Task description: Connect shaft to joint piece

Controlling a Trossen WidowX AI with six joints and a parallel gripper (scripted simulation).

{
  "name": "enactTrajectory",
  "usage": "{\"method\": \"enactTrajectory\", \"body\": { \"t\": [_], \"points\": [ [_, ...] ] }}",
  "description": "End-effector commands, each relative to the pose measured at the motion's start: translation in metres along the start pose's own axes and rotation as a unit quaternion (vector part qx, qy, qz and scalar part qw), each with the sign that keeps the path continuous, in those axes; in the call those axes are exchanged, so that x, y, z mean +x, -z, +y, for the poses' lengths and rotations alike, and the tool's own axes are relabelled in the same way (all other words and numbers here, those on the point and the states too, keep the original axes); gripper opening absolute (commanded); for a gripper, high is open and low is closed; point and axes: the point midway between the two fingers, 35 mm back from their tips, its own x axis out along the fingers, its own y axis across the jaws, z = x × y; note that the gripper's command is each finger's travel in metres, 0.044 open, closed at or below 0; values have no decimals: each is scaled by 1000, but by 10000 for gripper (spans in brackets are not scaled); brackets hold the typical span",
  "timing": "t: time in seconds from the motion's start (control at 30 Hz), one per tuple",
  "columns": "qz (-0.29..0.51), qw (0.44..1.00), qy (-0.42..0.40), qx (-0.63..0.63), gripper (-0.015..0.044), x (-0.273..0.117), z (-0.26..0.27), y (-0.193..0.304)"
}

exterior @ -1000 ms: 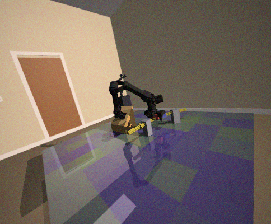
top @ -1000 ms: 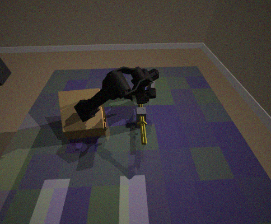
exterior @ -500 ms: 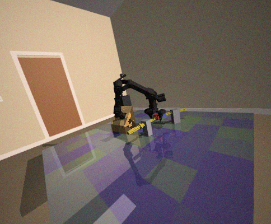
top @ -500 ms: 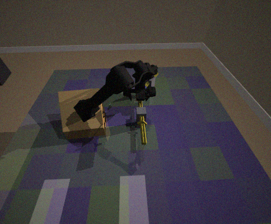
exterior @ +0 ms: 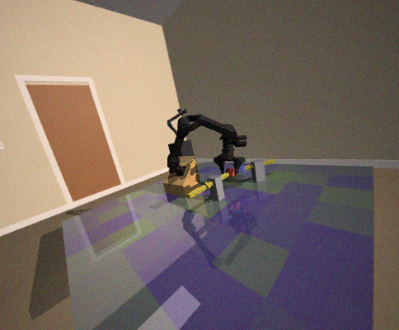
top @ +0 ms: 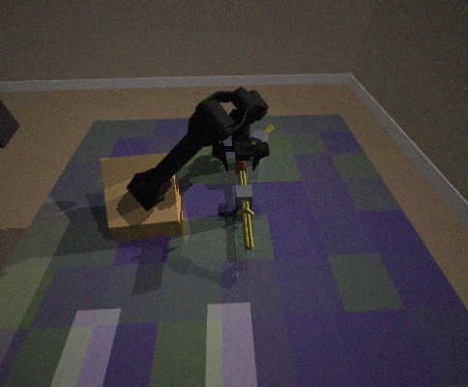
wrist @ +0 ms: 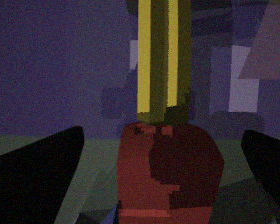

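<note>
The black arm point(top: 179, 151) point(exterior: 211, 122) stands on a tan box point(top: 117, 169) point(exterior: 180, 190) and bends over to reach down. Its gripper point(top: 241, 169) point(exterior: 230, 172) point(wrist: 165, 136) is wide open, with one finger on each side of the red piece point(top: 240, 165) point(exterior: 230, 172) point(wrist: 133, 175). The fingers are not squeezing anything, and in the wrist view there is a gap on both sides of the red piece. The red piece sits at the end of the near yellow shaft point(top: 248, 234) point(exterior: 198, 190) point(wrist: 144, 60), and the two look like they touch. That shaft goes through the near gray block point(top: 244, 192) point(exterior: 218, 190), and a little yellow bar sticks out from its sides close to the block. On the other side of the red piece is a bit of blue point(exterior: 242, 168) point(wrist: 110, 217). Past the blue, the far yellow shaft point(top: 269, 129) point(exterior: 269, 162) goes through the far gray block point(top: 258, 135) point(exterior: 259, 172). I cannot tell which way the opening points, or if the far shaft is in it. Both blocks stand up straight on a floor point(top: 315, 218) point(exterior: 330, 206) with purple and green squares. A brown door point(exterior: 72, 140) is in the wall on the left of the exterior view.
</note>
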Motion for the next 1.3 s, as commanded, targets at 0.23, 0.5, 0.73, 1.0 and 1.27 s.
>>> {"method": "enactTrajectory", "body": {
  "t": [0.23,0.5,0.73,1.0,1.27],
  "points": [
    [15,994,-3,-107,440,-19,3,-2],
    [31,970,-9,-239,440,-42,5,-6],
    [45,935,-19,-351,440,-63,6,-10],
    [57,878,-33,-474,440,-86,5,-17],
    [66,804,-50,-588,440,-109,3,-24]
  ]
}}
